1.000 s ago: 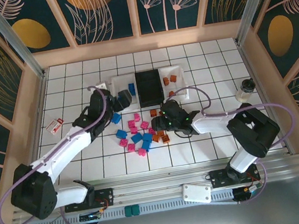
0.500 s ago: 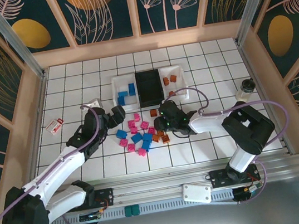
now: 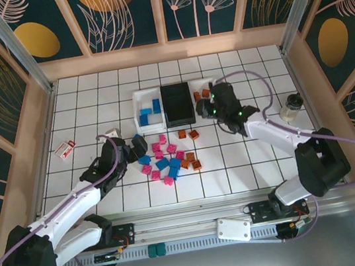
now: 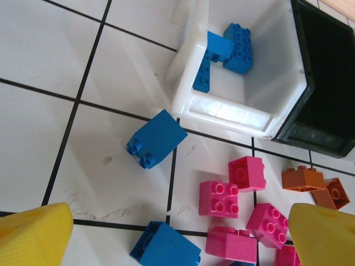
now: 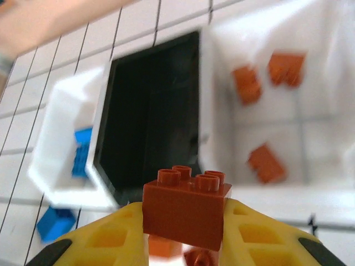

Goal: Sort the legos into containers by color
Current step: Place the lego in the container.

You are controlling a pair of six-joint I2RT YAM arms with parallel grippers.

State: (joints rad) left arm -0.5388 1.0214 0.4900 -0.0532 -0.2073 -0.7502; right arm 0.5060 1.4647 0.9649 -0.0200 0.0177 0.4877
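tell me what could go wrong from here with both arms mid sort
1. The right jaws grip the orange-brown plastic brick near the black rectangular tray; released here, it might land there rather than in the white rectangular tray holding orange bricks.
2. The left jaws, open, hang over a blue plastic brick beside pink plastic bricks; closing could pinch both colours.

A white tiled table (image 3: 241, 70) is fenced by a pale wooden frame (image 3: 165, 51), behind which stand dark teal wall panels (image 3: 127, 20) painted with gold discs and line-drawn flowers. A small white-and-red card (image 3: 65, 149) lies near the left edge, well apart from a pale jar (image 3: 289, 111) (contents too small to tell) standing by the right edge. Along the near side runs a metal rail (image 3: 190, 219), with a white plate (image 3: 234, 229) and a small green block (image 3: 157, 250) just below it.
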